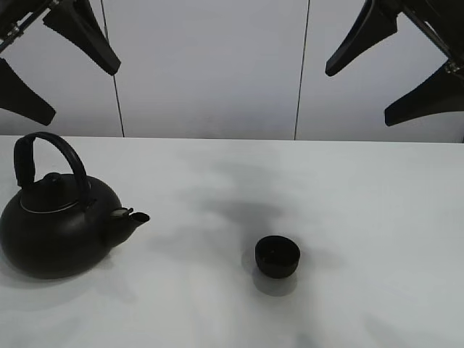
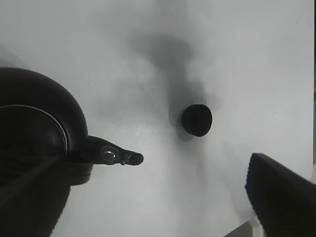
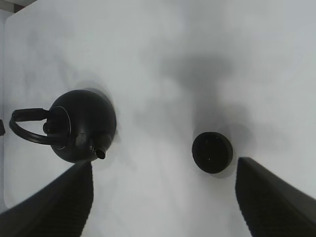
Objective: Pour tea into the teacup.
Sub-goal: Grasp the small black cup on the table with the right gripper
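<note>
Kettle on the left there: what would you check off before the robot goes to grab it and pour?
1. Kettle upright on the table: ok.
2. Its arched handle standing up, nothing on it: ok.
3. Teacup upright, apart from the spout: ok.
4. Left gripper open, holding nothing: ok.
5. Right gripper open, clear of the teacup: ok.
6. Kettle filled: cannot tell, lid on.

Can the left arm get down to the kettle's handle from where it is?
Probably yes. The left gripper hangs open above the kettle, its handle stands upright with nothing over it, and the teacup sits apart, off its spout side.
</note>
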You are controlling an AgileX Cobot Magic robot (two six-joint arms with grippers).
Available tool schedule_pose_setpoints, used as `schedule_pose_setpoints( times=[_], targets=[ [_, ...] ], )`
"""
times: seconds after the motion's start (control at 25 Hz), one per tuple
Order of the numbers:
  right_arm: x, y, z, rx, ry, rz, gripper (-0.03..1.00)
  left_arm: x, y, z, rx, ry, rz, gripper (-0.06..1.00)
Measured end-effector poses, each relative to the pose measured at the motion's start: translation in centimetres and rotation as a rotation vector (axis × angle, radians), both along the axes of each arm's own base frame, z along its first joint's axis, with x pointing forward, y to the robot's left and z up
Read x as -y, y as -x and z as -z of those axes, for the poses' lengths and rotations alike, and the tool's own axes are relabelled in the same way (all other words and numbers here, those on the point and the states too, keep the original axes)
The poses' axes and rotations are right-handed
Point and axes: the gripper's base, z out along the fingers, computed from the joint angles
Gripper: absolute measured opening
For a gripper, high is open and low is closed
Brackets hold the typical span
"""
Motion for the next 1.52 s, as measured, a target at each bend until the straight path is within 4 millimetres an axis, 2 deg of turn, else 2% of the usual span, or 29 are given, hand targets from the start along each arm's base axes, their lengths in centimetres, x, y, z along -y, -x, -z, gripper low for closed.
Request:
schedule_pose_setpoints(
  times=[0.24,0.48,0.84,1.0,1.12,1.32,1.52],
  targets=[
    [0.0,0.0,0.0,0.006,0.005,-0.006,0.54,0.0,0.0,0.0,0.0,0.0,0.0,0.7],
    [0.0,-0.1,-0.2,0.052,0.061,-0.086,0.54,0.0,0.0,0.0,0.0,0.0,0.0,0.7],
    [0.4,-0.2,-4.2,0.09,0.248,-0.251,0.54,0.0,0.0,0.0,0.0,0.0,0.0,0.7],
    [-1.5,0.3,-4.7,0.087,0.343,-0.352,0.54,0.0,0.0,0.0,0.002,0.0,-0.001,0.7],
    [-4.0,0.4,-3.6,0.062,0.407,-0.441,0.54,0.0,0.0,0.0,0.003,0.0,-0.002,0.7],
    [-7.8,0.0,0.1,-0.029,0.524,-0.573,0.54,0.0,0.0,0.0,0.003,0.0,-0.003,0.7],
    [-10.1,-0.5,3.6,-0.097,0.611,-0.657,0.54,0.0,0.0,0.0,0.003,0.0,-0.003,0.7]
  ],
)
